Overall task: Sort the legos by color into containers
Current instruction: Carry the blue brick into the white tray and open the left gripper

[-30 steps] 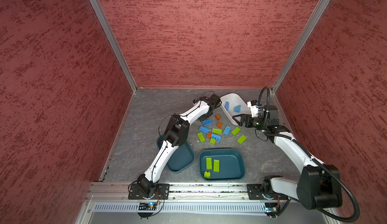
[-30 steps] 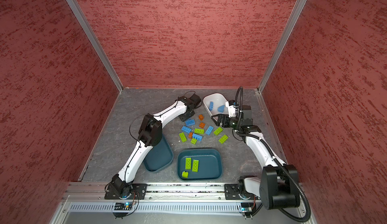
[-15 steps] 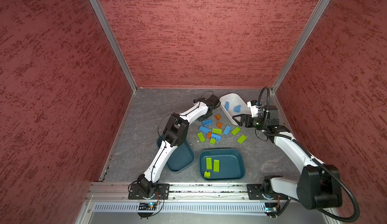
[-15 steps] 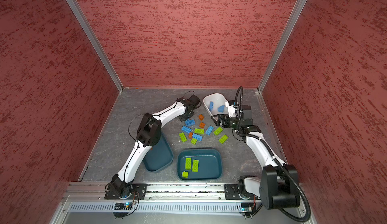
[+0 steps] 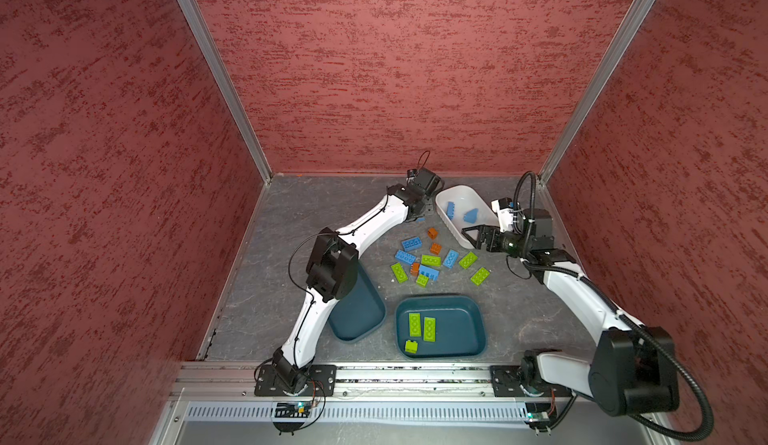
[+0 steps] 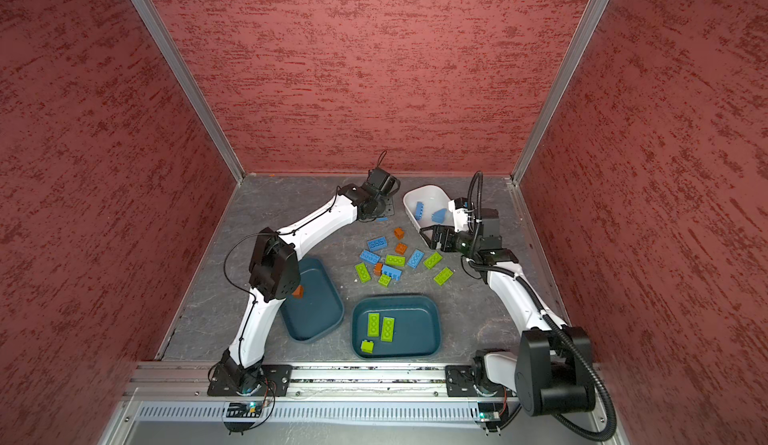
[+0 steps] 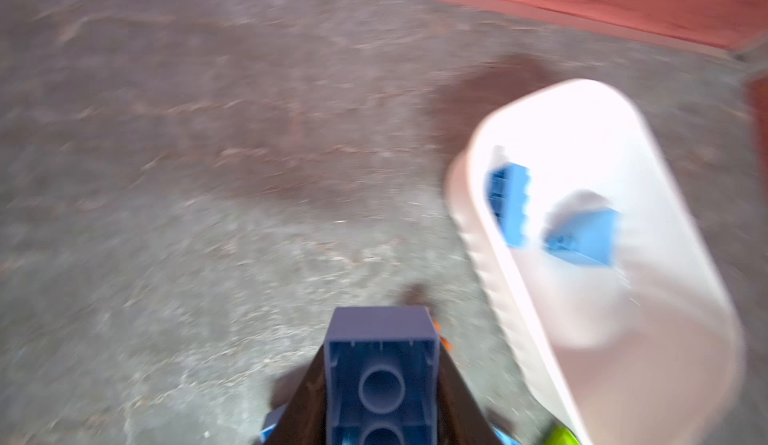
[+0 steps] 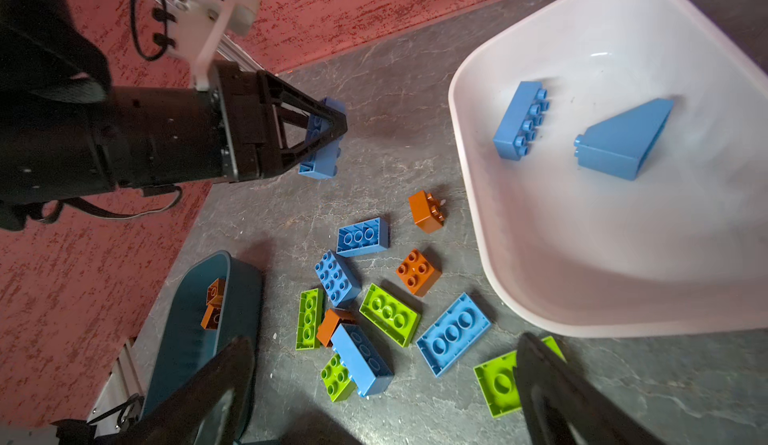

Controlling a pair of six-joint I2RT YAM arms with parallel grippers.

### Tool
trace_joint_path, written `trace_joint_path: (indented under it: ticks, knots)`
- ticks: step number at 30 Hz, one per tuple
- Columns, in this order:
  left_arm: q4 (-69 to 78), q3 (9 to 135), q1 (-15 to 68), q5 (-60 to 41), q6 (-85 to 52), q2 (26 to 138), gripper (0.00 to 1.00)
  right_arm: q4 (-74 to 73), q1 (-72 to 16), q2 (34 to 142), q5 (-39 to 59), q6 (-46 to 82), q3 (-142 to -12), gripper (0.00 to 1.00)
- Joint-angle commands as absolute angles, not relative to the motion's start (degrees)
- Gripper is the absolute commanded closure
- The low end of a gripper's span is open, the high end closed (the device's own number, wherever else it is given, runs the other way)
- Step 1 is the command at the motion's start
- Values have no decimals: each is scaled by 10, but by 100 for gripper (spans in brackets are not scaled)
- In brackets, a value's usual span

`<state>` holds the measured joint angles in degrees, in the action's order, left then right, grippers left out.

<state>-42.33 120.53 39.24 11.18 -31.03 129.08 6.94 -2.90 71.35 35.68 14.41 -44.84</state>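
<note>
My left gripper [image 5: 420,215] [image 7: 382,355] is shut on a blue lego [image 7: 382,384] [image 8: 320,147], held well above the floor beside the white container [image 5: 465,195] [image 8: 582,256]. That container holds a blue brick [image 8: 521,119] and a blue wedge [image 8: 623,139]. Loose blue, green and orange legos [image 5: 432,261] lie in a pile mid-floor. My right gripper [image 5: 468,235] [image 8: 382,364] hangs open above the pile's right side, with nothing between its fingers. One teal container [image 5: 457,326] holds three green bricks. The other teal container [image 6: 316,314] holds orange bricks [image 8: 214,303] and lies partly under my left arm.
Red textured walls enclose the grey floor [image 5: 316,214] on three sides. An aluminium rail [image 5: 415,374] with both arm bases runs along the front edge. The left wrist view is motion-blurred.
My left gripper's jaws have closed on the blue lego near the white container, and the arm has lifted it and turned. The right arm has stayed still and open.
</note>
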Motion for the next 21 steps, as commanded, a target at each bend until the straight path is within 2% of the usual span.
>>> trace_joint_path:
  ticks: [1, 9, 16, 21]
  knots:
    - [-368, 1209, 397, 16, -225, 1300, 68, 51, -27, 704, 322, 148, -465, 1]
    - [-311, 1282, 401, -113, -167, 1371, 68, 68, -27, 684, 281, 146, -474, 1]
    - [-299, 1395, 402, -146, -135, 1462, 68, 98, -27, 664, 268, 133, -484, 1]
    - [-245, 1410, 403, -159, -132, 1493, 68, 122, -27, 652, 248, 117, -487, 1]
